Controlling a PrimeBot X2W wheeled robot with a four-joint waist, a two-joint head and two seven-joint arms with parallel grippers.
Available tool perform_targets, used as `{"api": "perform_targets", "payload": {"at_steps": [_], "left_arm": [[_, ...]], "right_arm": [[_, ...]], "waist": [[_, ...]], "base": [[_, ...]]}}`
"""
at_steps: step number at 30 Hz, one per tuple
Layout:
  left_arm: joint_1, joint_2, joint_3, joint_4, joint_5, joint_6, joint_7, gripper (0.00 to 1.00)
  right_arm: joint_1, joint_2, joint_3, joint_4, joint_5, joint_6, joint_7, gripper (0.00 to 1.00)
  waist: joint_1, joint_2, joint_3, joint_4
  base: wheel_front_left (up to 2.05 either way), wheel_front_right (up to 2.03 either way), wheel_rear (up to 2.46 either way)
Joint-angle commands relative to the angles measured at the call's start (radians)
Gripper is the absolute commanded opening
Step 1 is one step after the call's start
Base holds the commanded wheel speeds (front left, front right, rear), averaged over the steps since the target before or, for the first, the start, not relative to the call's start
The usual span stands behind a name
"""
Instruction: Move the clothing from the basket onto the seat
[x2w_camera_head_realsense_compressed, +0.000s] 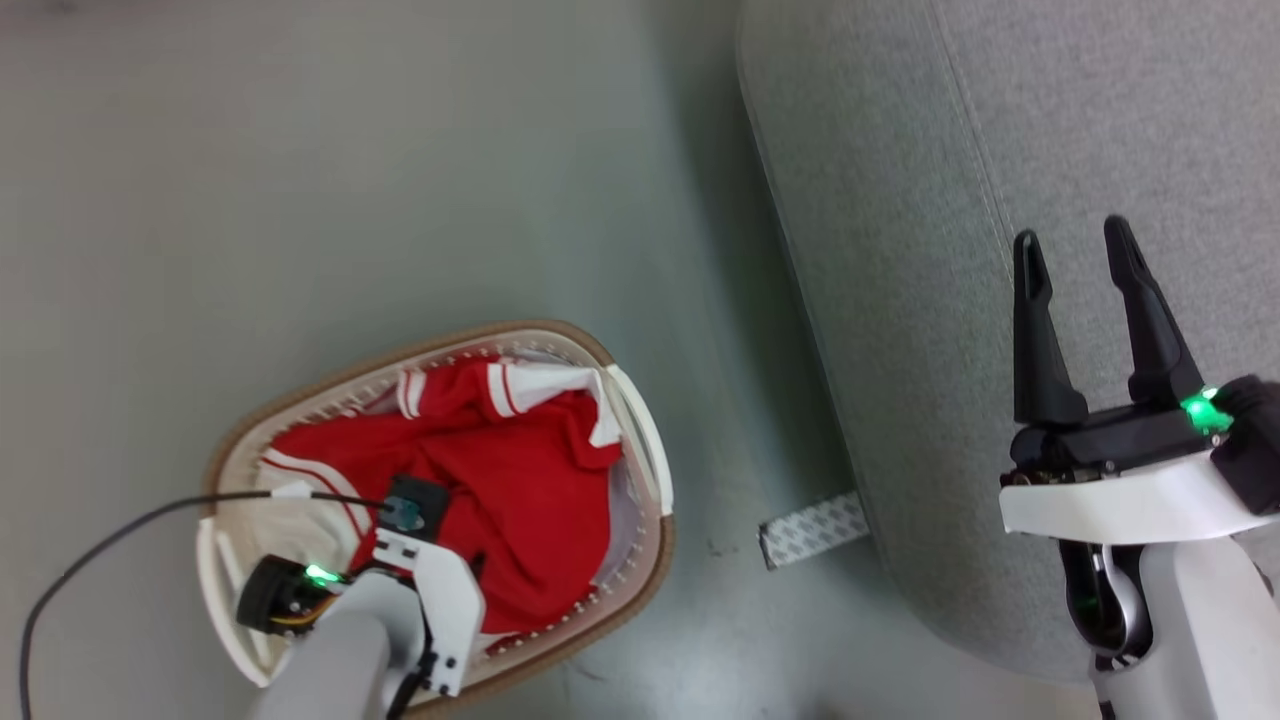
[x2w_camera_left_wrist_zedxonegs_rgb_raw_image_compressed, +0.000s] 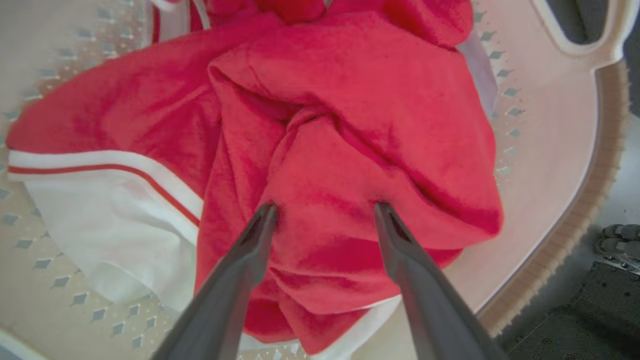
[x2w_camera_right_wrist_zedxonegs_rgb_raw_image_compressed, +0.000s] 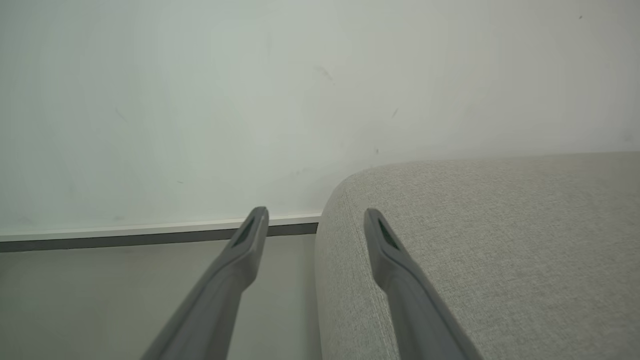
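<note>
The left gripper (x2w_camera_left_wrist_zedxonegs_rgb_raw_image_compressed: 325, 206) is down inside the basket (x2w_camera_head_realsense_compressed: 640, 440). Its two dark fingers (x2w_camera_left_wrist_zedxonegs_rgb_raw_image_compressed: 240, 265) stand wide apart, and both tips are still above the red clothing (x2w_camera_left_wrist_zedxonegs_rgb_raw_image_compressed: 350, 125). A thick fold of the fabric bulges up below the tips, but the jaws are not closed on it, so nothing is held. In the head view the left wrist covers this place and the fingers themselves are hidden.

The right gripper (x2w_camera_head_realsense_compressed: 1072, 235) is over the grey sofa (x2w_camera_head_realsense_compressed: 1000, 120), well apart from the basket. Its two fingers are also spread wide, with nothing between them and nothing touching them. In the right wrist view the same gripper (x2w_camera_right_wrist_zedxonegs_rgb_raw_image_compressed: 315, 211) points at the rounded corner of the sofa (x2w_camera_right_wrist_zedxonegs_rgb_raw_image_compressed: 500, 225), with the pale wall (x2w_camera_right_wrist_zedxonegs_rgb_raw_image_compressed: 250, 100) and a skirting board (x2w_camera_right_wrist_zedxonegs_rgb_raw_image_compressed: 150, 232) behind it.

There is one basket, white with small holes and a brown rim, and it stands on the grey floor (x2w_camera_head_realsense_compressed: 300, 150) beside the sofa, not touching it. All the clothing (x2w_camera_head_realsense_compressed: 520, 480) lies in it as one crumpled red heap. I cannot tell how many garments there are. Two white parts with red stripes show at the far side of the heap, and one more striped edge at the left. No clothing lies on the sofa. There is one sofa. One black cable (x2w_camera_head_realsense_compressed: 120, 530) runs from the left wrist over the basket rim.
</note>
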Motion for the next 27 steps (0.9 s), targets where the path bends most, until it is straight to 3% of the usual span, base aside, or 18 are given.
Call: {"api": "perform_targets", "payload": {"at_steps": [1,5,10,11,12,13,14,20,27], "left_arm": [[-0.019,0.021,0.001,0.017,-0.002,0.007,0.006,1.00],[-0.046,0.039,-0.005,0.051,0.008,0.024,0.005,1.00],[-0.067,0.036,-0.030,0.088,0.014,0.007,-0.012,1.00],[-0.070,0.032,-0.035,0.096,0.013,0.003,-0.018,0.88],[-0.074,0.027,-0.039,0.103,0.011,-0.004,-0.025,0.44],[-0.077,0.023,-0.046,0.110,0.011,-0.007,-0.032,0.05],[-0.080,0.020,-0.050,0.117,0.011,-0.010,-0.039,0.00],[-0.092,-0.008,-0.044,0.143,-0.032,-0.023,-0.113,0.00],[-0.053,-0.042,-0.019,0.142,-0.109,-0.038,-0.221,0.00]], "right_arm": [[-0.022,-0.001,0.004,-0.009,0.012,-0.002,-0.002,1.00],[-0.044,-0.001,0.010,-0.021,0.034,-0.002,-0.002,1.00],[-0.047,-0.001,0.014,-0.026,0.039,-0.002,-0.002,1.00],[-0.046,-0.001,0.013,-0.026,0.038,-0.002,-0.002,1.00],[-0.045,-0.001,0.013,-0.025,0.037,-0.002,-0.002,1.00],[-0.045,-0.001,0.012,-0.024,0.036,-0.002,-0.002,1.00],[-0.045,-0.001,0.013,-0.023,0.035,-0.002,-0.002,1.00],[-0.035,-0.001,-0.002,-0.006,0.013,-0.002,-0.002,1.00],[0.017,-0.001,-0.034,0.024,-0.016,-0.002,-0.002,1.00]], "waist": [[-0.0001,0.0000,0.048,-0.034],[-0.0001,0.0000,0.091,-0.057],[-0.0001,0.0000,0.113,-0.067],[-0.0001,0.0000,0.115,-0.067],[-0.0001,0.0000,0.116,-0.067],[-0.0001,0.0000,0.117,-0.067],[-0.0001,0.0000,0.116,-0.067],[-0.0001,0.0000,0.071,-0.045],[-0.0001,0.0000,-0.060,0.020]], "base": [[0.00,0.00,0.00],[0.00,0.00,0.00],[0.00,0.00,0.00],[0.00,0.00,0.00],[0.00,0.00,0.00],[0.00,0.00,0.00],[0.00,0.00,0.00],[0.00,0.00,0.00],[0.00,0.00,0.00]]}}
